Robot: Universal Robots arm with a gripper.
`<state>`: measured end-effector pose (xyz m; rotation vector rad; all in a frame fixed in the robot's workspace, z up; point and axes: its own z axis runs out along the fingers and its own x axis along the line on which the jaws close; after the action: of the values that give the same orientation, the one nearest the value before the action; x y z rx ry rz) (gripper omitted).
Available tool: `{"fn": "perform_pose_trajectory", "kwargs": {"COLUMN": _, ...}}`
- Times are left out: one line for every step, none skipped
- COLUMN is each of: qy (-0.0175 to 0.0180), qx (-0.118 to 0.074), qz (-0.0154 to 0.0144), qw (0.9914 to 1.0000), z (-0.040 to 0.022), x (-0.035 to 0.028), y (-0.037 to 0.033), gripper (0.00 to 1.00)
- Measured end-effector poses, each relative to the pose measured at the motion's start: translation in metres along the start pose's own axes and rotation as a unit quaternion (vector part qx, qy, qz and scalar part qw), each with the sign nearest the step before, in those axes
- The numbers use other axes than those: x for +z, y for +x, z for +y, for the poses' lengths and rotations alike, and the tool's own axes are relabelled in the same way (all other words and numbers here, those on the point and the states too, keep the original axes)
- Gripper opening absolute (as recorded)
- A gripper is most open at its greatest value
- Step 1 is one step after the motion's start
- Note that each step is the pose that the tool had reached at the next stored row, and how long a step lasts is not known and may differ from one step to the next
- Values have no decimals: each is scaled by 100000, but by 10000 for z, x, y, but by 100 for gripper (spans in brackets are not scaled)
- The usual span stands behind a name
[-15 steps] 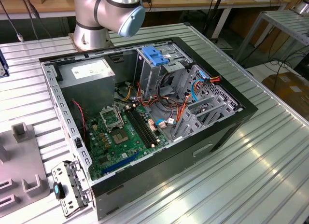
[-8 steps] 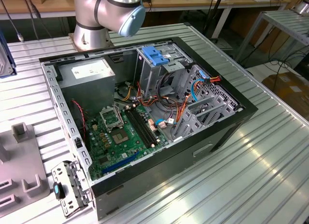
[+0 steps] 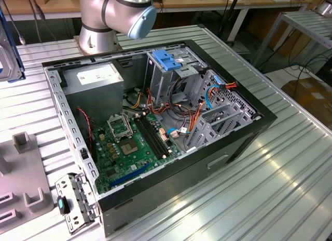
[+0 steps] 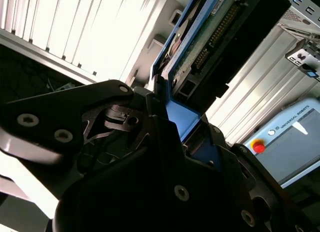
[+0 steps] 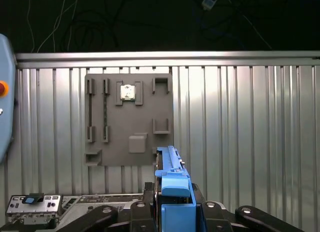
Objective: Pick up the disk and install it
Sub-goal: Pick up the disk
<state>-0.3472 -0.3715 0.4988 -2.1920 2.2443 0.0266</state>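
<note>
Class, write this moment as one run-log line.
gripper: jaws shut on disk | disk: in blue carrier, held over table | case: open

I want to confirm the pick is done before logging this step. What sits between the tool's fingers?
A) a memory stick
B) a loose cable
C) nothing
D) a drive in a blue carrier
D: in the first wrist view the tool is closed on a blue carrier, and the second wrist view shows the disk, with its circuit board and connector, mounted in that carrier.
</note>
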Motion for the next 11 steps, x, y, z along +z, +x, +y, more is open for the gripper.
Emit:
{"fn": "perform_pose_trajectory", "kwargs": {"qy": -2, "qx": 3, "qz": 2, "qw": 100000, "z": -15, "x": 0, "y": 0, "gripper": 37}}
{"fn": "perform_pose_trajectory", "kwargs": {"qy": 0, "qx": 4, "qz": 1, "qw": 100000, "z": -33, "x": 0, "y": -1, "gripper": 37}}
{"fn": "perform_pose_trajectory", "kwargs": {"qy": 2, "qx": 2, "qz": 1, "qw": 100000, "z": -58, "x": 0, "y": -1, "gripper": 37}}
{"fn": "perform_pose_trajectory", "kwargs": {"qy": 4, "qx": 2, "qz": -2, "qw": 100000, "z": -82, "x": 0, "y": -2, "gripper": 37}}
{"fn": "perform_pose_trajectory", "kwargs": {"qy": 0, "qx": -1, "qz": 2, "qw": 100000, "z": -115, "x": -1, "y": -3, "gripper": 37}}
{"fn": "perform_pose_trajectory", "kwargs": {"qy": 1, "qx": 2, "qz": 1, "qw": 100000, "z": -137, "x": -1, "y": -3, "gripper": 37}}
{"fn": "perform_pose_trajectory", "kwargs": {"qy": 1, "qx": 3, "qz": -1, "qw": 100000, "z": -155, "x": -1, "y": -4, "gripper": 37}}
{"fn": "perform_pose_trajectory", "kwargs": {"qy": 1, "qx": 2, "qz": 0, "qw": 100000, "z": -181, "x": -1, "y": -4, "gripper": 37}}
{"fn": "perform_pose_trajectory", "kwargs": {"qy": -2, "qx": 3, "qz": 2, "qw": 100000, "z": -201, "x": -2, "y": -5, "gripper": 37}}
{"fn": "perform_pose_trajectory", "kwargs": {"qy": -2, "qx": 0, "qz": 2, "qw": 100000, "z": -218, "x": -2, "y": -5, "gripper": 37}}
{"fn": "perform_pose_trajectory", "kwargs": {"qy": 0, "qx": 2, "qz": 1, "qw": 100000, "z": -235, "x": -2, "y": -6, "gripper": 37}}
